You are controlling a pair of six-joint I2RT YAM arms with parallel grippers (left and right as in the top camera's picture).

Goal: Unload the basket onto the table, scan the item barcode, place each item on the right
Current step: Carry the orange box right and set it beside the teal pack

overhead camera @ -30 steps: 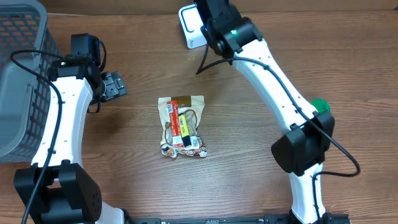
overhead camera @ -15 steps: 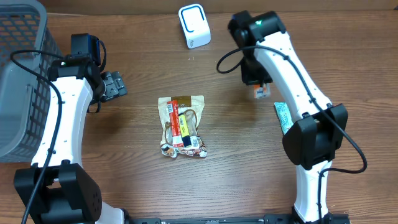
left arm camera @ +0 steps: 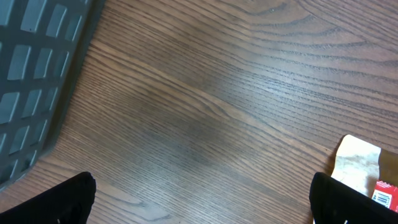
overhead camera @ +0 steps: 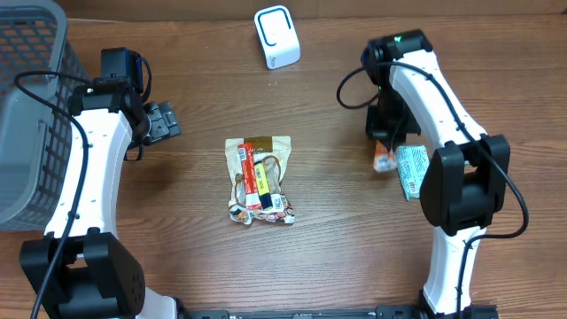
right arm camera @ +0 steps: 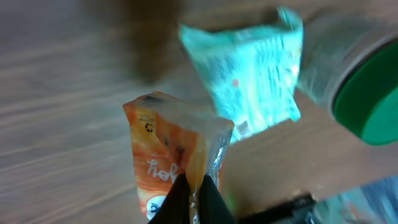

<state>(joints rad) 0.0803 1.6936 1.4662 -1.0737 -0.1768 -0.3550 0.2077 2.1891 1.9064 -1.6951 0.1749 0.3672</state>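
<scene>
Right gripper (right arm camera: pixel 194 186) pinched tight on the edge of an orange packet (right arm camera: pixel 163 143). A teal packet (right arm camera: pixel 249 81) lies just beyond it. Only the wrist view shows the green-capped container (right arm camera: pixel 367 93) beside that. Only the overhead view shows the white scanner (overhead camera: pixel 276 37), well apart from this hand. Left gripper (left arm camera: pixel 208 202) spread wide, holding nothing, basket (left arm camera: pixel 37 56) beside it.

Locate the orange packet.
Overhead view, right side of the table: the orange packet is pinched in the right gripper, just left of the teal packet lying beside it.
</scene>
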